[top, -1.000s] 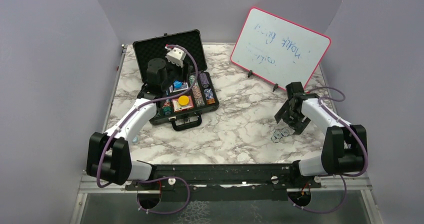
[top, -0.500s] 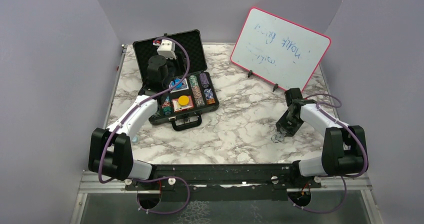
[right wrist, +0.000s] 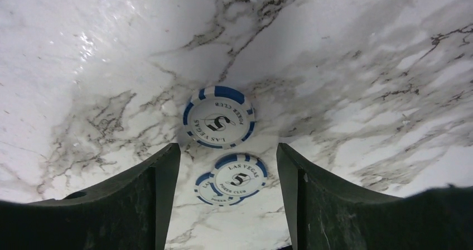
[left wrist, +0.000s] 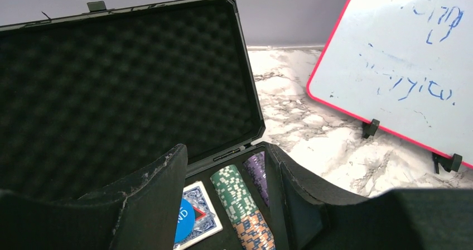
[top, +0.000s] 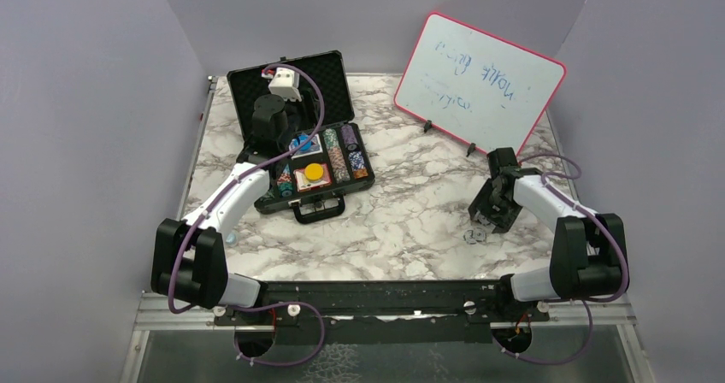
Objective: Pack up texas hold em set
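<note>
Legible marks: the loose poker chips [right wrist: 218, 118], blue and white, read "LAS VEGAS POKER CLUB" around a "5". The blue button [left wrist: 183, 223] shows only the letters "ND". The blue handwriting on the whiteboard [top: 479, 79] is unreadable.

My right gripper [right wrist: 227, 149] points down at the marble table [top: 402, 220], its jaws spread and grasping nothing, with the loose chips flat on the table between its fingers. My left arm reaches forward over the open black case [top: 329, 75]. My left gripper [left wrist: 223, 155] is spread and empty above the chip rows [left wrist: 234, 188] and a card deck [left wrist: 198, 208]. A yellow button [top: 315, 172] lies near the handle. Plain lilac walls enclose the table.
</note>
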`<control>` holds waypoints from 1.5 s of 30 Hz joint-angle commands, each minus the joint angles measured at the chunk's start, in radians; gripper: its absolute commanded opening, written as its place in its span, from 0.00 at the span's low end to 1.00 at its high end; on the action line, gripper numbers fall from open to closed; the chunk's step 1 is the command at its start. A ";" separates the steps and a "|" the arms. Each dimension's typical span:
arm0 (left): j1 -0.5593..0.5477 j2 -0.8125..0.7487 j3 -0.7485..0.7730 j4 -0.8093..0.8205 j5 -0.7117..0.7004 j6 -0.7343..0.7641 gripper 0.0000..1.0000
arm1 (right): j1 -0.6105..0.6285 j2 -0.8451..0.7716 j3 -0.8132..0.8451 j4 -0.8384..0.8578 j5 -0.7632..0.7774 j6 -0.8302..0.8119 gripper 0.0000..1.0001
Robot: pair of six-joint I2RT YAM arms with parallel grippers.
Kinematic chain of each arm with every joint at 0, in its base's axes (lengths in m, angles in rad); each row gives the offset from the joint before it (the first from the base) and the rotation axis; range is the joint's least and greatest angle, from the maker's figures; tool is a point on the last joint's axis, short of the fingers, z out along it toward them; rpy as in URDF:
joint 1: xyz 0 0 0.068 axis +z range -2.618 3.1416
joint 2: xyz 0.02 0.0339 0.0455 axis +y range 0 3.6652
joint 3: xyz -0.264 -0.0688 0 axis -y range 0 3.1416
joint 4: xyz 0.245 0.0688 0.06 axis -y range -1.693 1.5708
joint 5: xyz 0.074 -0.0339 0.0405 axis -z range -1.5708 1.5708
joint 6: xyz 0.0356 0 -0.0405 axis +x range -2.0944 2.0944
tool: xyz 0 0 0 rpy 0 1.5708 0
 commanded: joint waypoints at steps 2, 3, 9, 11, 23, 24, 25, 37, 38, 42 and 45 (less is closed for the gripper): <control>-0.001 -0.018 -0.002 0.003 -0.014 0.015 0.56 | -0.003 -0.022 -0.008 -0.080 -0.052 -0.007 0.69; -0.001 -0.016 -0.002 0.003 -0.015 0.016 0.56 | -0.003 -0.029 -0.016 -0.077 -0.070 -0.011 0.69; 0.000 -0.009 -0.011 0.021 0.041 0.041 0.56 | -0.003 -0.024 -0.051 -0.045 -0.137 -0.024 0.62; -0.001 -0.008 -0.013 0.026 0.066 0.050 0.56 | -0.001 -0.023 -0.056 -0.044 -0.141 -0.021 0.56; 0.000 0.028 0.004 0.033 0.092 0.038 0.56 | 0.058 -0.078 -0.017 -0.107 -0.061 0.016 0.42; -0.001 0.029 0.004 0.033 0.096 0.035 0.56 | 0.064 -0.082 -0.018 -0.107 -0.057 0.015 0.42; 0.000 0.029 0.004 0.033 0.098 0.034 0.56 | 0.068 -0.084 -0.020 -0.107 -0.057 0.015 0.42; -0.001 0.044 0.010 0.028 0.113 0.020 0.56 | 0.086 -0.044 -0.037 -0.084 -0.077 0.016 0.52; -0.001 0.042 0.009 0.028 0.112 0.017 0.56 | 0.086 -0.041 -0.038 -0.086 -0.076 0.017 0.54; -0.001 0.039 0.002 0.025 0.119 0.006 0.56 | 0.088 -0.035 -0.040 -0.074 -0.089 0.003 0.58; -0.001 0.036 -0.001 0.022 0.112 0.010 0.56 | 0.089 -0.016 -0.040 -0.063 -0.102 -0.009 0.59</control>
